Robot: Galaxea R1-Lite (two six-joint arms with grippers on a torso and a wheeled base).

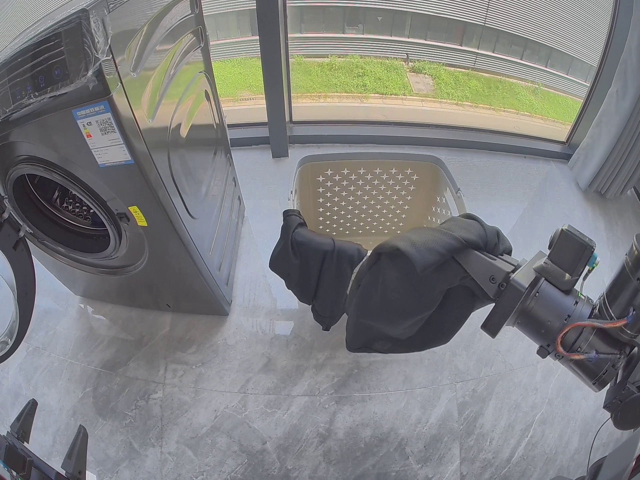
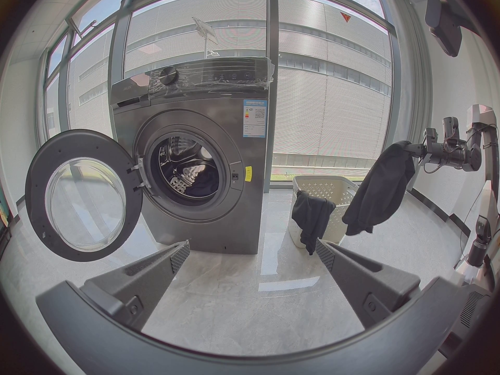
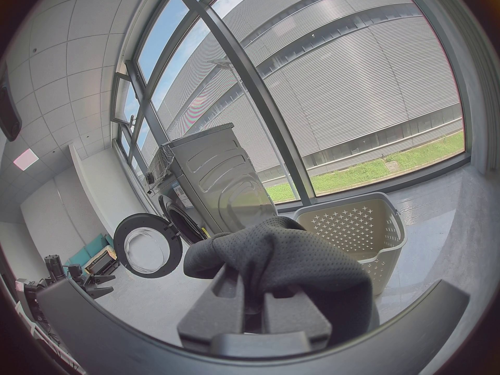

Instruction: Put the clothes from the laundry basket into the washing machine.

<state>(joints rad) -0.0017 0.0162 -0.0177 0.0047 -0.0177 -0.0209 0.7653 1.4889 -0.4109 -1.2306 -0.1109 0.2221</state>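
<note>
Early on — right fingers point(image 1: 485, 266) pinch a garment point(image 1: 413, 295) held clear of the twelve-o'clock basket point(image 1: 373, 160), a second garment point(image 1: 313, 268) drapes its rim, left fingers point(image 2: 364, 277) spread — the open ten-o'clock washer point(image 1: 187, 135) awaits both.

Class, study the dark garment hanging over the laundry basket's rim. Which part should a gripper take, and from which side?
Grip the fold of the dark garment where it crests the laundry basket rim, coming from above. It drapes over the rim there, forming a raised ridge; the outside hang is limp.
</note>
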